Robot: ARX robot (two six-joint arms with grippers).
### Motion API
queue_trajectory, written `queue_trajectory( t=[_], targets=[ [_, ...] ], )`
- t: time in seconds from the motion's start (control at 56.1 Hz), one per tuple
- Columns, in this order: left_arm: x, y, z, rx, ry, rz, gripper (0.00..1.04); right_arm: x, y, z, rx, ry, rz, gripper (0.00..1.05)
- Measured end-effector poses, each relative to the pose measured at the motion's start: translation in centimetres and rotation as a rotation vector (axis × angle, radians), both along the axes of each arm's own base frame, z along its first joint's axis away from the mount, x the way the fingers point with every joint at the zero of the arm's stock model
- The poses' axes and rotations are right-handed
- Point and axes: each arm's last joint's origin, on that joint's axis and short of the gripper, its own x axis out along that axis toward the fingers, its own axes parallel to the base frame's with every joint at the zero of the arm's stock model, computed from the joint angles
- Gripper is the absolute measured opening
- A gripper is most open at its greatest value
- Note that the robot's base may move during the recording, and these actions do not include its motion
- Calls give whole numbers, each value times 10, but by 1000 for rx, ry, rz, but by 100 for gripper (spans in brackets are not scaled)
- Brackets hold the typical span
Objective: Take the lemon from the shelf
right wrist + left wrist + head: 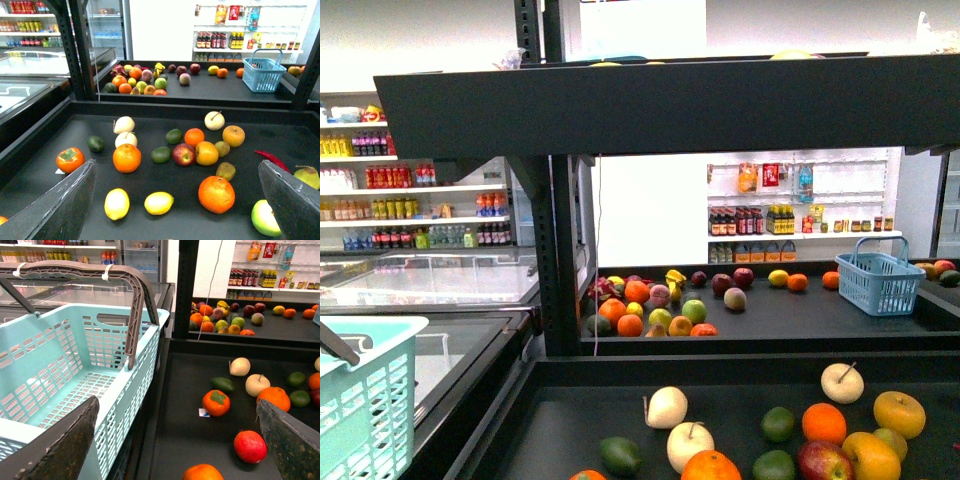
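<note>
Two bright-yellow lemons (159,203) (116,203) lie side by side on the near part of the black shelf tray (45,170), seen in the right wrist view. My right gripper (176,169) is open and empty above this tray, and both lemons lie below and between its fingers (60,210). My left gripper (177,405) is open and empty over the tray's left edge (165,390), beside a teal basket. No lemon shows in the left wrist view. Neither gripper shows in the front view, where the shelf (660,105) fills the middle.
A teal basket (60,370) with a brown handle stands left of the shelf. Oranges (216,194), an apple (183,154), a persimmon (69,159), pale round fruits and a red chili (272,159) share the tray. A blue basket (263,74) sits on the back tray. Glass freezers (430,280) stand left.
</note>
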Motion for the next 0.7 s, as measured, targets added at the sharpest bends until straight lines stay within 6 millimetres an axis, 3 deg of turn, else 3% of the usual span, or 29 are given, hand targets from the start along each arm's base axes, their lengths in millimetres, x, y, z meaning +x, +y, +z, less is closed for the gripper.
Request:
queue_trajectory(
  t=[0.125,0.303,0.446,0.535,0.695],
  targets=[
    [0,0,-1,-48,46,-41,97,0,0,0,0,0,0,97],
    [4,2,-1,-452,203,-132,97,0,0,0,0,0,0,97],
    [20,15,30,-695,196,-191,97,0,0,0,0,0,1,97],
    [42,38,64,-884,161,-212,97,0,0,0,0,0,0,97],
    [75,75,88,-1068,103,-181,97,0,0,0,0,0,0,97]
  ],
)
